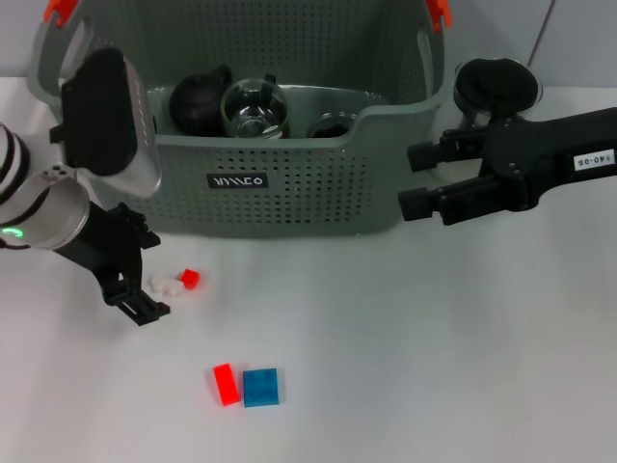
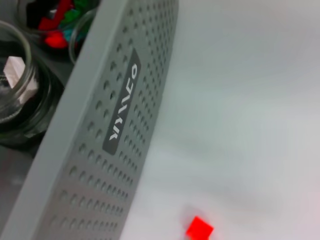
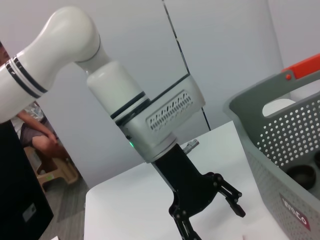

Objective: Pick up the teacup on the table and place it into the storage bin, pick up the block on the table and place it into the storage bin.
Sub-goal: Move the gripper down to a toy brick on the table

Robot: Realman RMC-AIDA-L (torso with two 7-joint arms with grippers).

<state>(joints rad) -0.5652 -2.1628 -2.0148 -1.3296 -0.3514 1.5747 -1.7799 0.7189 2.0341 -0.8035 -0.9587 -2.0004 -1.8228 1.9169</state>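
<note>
The grey perforated storage bin [image 1: 289, 183] stands at the back of the table. It holds a dark teacup [image 1: 333, 125], a black pot [image 1: 198, 101] and a glass jar [image 1: 255, 106]. A small red block [image 1: 190, 278] and white blocks [image 1: 166, 285] lie in front of the bin's left part. My left gripper [image 1: 152, 274] is open, low over the table, with its fingertips right beside the white blocks. A red block [image 1: 225, 383] and a blue block [image 1: 260, 387] lie nearer to me. My right gripper [image 1: 416, 180] is open and empty at the bin's right wall.
A dark round object [image 1: 496, 82] sits behind my right arm, right of the bin. The left wrist view shows the bin's labelled wall [image 2: 122, 107] and the small red block [image 2: 199, 228]. The right wrist view shows my left gripper [image 3: 215, 222] open beside the bin [image 3: 280, 145].
</note>
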